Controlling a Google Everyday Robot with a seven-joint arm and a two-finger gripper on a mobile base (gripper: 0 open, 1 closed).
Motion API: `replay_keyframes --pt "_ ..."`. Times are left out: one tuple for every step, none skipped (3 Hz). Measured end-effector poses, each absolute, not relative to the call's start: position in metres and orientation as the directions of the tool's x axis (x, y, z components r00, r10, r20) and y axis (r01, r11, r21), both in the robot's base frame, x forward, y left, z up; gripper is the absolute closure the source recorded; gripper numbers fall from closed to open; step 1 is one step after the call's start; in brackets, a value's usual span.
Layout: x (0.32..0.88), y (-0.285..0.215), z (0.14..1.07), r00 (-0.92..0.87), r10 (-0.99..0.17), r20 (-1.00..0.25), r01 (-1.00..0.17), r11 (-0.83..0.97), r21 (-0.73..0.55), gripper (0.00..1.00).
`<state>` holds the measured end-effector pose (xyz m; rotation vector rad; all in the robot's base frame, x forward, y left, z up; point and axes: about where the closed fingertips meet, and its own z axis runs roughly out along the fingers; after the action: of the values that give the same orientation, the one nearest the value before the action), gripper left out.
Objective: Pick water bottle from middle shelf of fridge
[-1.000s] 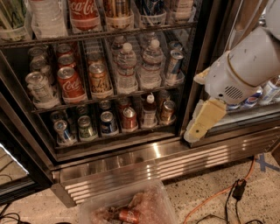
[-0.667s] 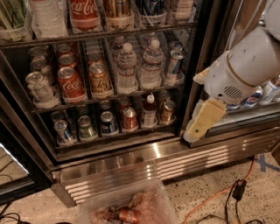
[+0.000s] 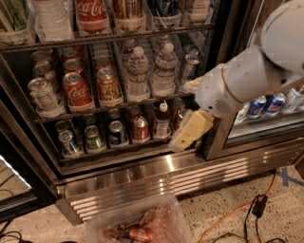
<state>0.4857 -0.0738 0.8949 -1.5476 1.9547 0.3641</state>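
Two clear ribbed water bottles with white caps, one on the left (image 3: 137, 73) and one on the right (image 3: 165, 69), stand upright on the middle shelf (image 3: 114, 107) of the open fridge (image 3: 142, 178), right of the soda cans. My gripper (image 3: 183, 114) is open and empty, on the end of the white arm (image 3: 256, 66). It hangs in front of the fridge's right edge, just right of and slightly below the right bottle. One cream finger (image 3: 191, 85) is at bottle height. The other finger (image 3: 190, 130) hangs in front of the lower shelf.
Coca-Cola cans (image 3: 75, 90) and other cans fill the shelf's left lanes. A red Coca-Cola can (image 3: 91, 14) stands on the shelf above. Small cans and bottles (image 3: 116, 133) line the shelf below. A clear bin (image 3: 137, 225) and an orange cable (image 3: 228, 216) lie on the floor. A neighbouring cooler holds blue cans (image 3: 266, 105).
My arm and gripper have moved left, from in front of the right door frame to in front of the fridge opening by the right bottle. The bottles have not moved.
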Motion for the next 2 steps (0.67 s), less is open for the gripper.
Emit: replay_keyframes --pt "0.492 -0.037 0.884 -0.127 -0.693 -0.709 -0.934 0.325 -0.150 0.00" --pt "0.505 -0.004 0.868 -0.129 -0.628 -0.767 -0.917 0.370 -0.149 0.00"
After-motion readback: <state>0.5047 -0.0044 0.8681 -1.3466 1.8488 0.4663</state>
